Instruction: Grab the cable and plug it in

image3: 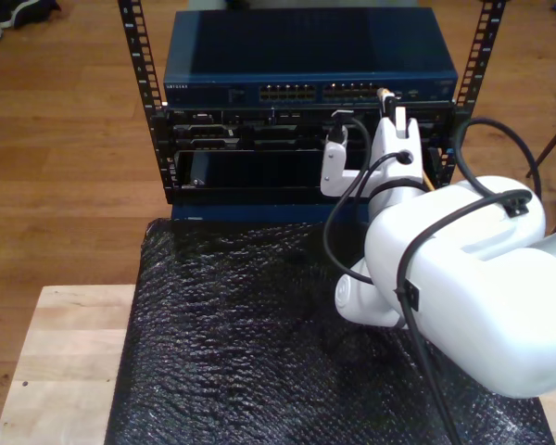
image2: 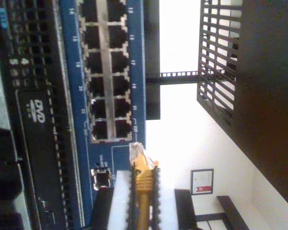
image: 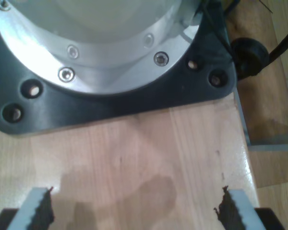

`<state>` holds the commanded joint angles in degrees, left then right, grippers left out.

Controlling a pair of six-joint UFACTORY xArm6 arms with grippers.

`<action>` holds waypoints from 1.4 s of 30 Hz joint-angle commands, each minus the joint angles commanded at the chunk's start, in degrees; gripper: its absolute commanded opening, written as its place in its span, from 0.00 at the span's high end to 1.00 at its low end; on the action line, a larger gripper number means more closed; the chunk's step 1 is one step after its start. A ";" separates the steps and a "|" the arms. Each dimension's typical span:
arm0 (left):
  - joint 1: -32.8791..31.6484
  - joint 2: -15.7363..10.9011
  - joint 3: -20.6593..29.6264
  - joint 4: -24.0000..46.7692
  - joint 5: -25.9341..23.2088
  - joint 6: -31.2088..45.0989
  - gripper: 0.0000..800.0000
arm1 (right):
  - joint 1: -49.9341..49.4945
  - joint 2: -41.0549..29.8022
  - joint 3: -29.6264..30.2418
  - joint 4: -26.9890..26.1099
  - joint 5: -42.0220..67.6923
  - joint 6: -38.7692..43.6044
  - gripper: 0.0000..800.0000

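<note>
**Lining the plug up with a port**

While my second gripper [image2: 143, 201] is clamped on the cable [image2: 144, 191] just behind its plug [image2: 136, 152], the plug tip hangs just off the switch [image2: 110, 72], below the port block. I judge it needs shifting onto a port, squared, then pushed straight. My first gripper [image: 134, 206] hangs wide open, empty, over the table [image: 134, 158].

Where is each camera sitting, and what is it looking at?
First wrist view: on my first gripper, looking down at a wooden table and a black base plate; open jaws show.
Second wrist view: on my second gripper, facing the blue switch; it grips the cable.
Exterior view: high behind the arm, facing the rack.
Shared: second wrist and exterior views both show switch and cable.
</note>
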<state>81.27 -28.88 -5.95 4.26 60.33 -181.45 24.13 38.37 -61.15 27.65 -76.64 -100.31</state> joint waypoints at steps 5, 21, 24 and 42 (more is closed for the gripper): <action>0.00 0.00 0.00 0.00 -0.09 0.00 0.00 | 0.00 0.18 0.00 0.00 -0.18 -0.70 1.00; 0.00 0.00 0.00 0.00 -0.09 0.00 0.00 | -0.18 2.55 -3.69 -0.26 -1.32 -0.70 1.00; 0.00 0.00 -0.09 0.00 -0.09 0.00 0.00 | -0.18 2.90 -4.13 -0.35 -1.32 -0.70 1.00; 0.00 0.00 -0.09 0.00 -0.09 0.00 0.00 | -0.18 5.27 -6.68 -0.26 -1.05 -0.53 1.00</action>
<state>81.27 -28.88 -6.03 4.26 60.24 -181.45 23.96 43.65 -67.84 27.38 -77.69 -100.84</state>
